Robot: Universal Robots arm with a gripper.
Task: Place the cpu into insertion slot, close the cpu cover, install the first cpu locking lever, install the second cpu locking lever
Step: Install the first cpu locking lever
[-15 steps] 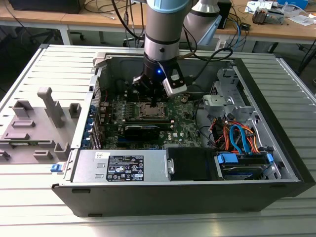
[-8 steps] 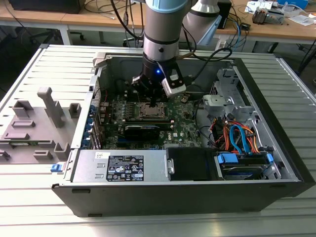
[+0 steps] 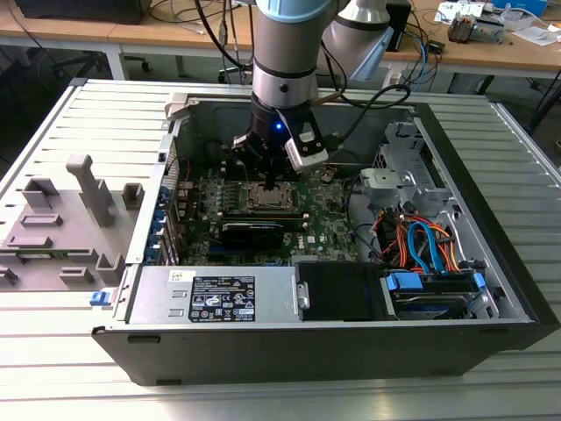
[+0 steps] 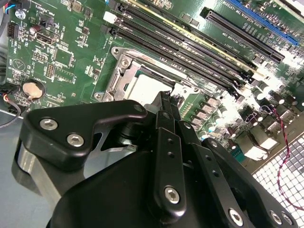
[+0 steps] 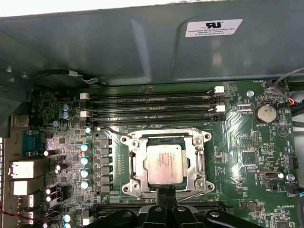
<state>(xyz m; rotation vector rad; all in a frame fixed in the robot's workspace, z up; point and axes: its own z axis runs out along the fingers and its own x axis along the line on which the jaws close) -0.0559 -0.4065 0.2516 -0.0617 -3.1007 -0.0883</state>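
The cpu [image 5: 164,164] lies flat in the insertion slot [image 5: 205,140] on the green motherboard, its silvery top showing. The cpu cover [image 5: 135,164] is down around it as a silvery frame. A thin wire lever [image 5: 111,129] runs along one edge of the slot, and another [image 5: 192,191] runs along the opposite edge near the fingers. My gripper [image 5: 165,195] stands at the slot's edge, its two narrow fingers pressed together, shut. In the second wrist view the fingertips [image 4: 166,100] sit just over the edge of the cpu [image 4: 145,88]. In the exterior view the gripper [image 3: 272,180] hangs right over the slot [image 3: 266,198].
Long black memory slots [image 5: 152,107] run beside the socket, with a coin battery [image 5: 266,113] nearby. The open computer case has a metal wall [image 5: 142,47], a power supply [image 3: 219,294] and cabled drive bays [image 3: 421,250]. A grey fixture [image 3: 61,219] stands on the table at the exterior view's left.
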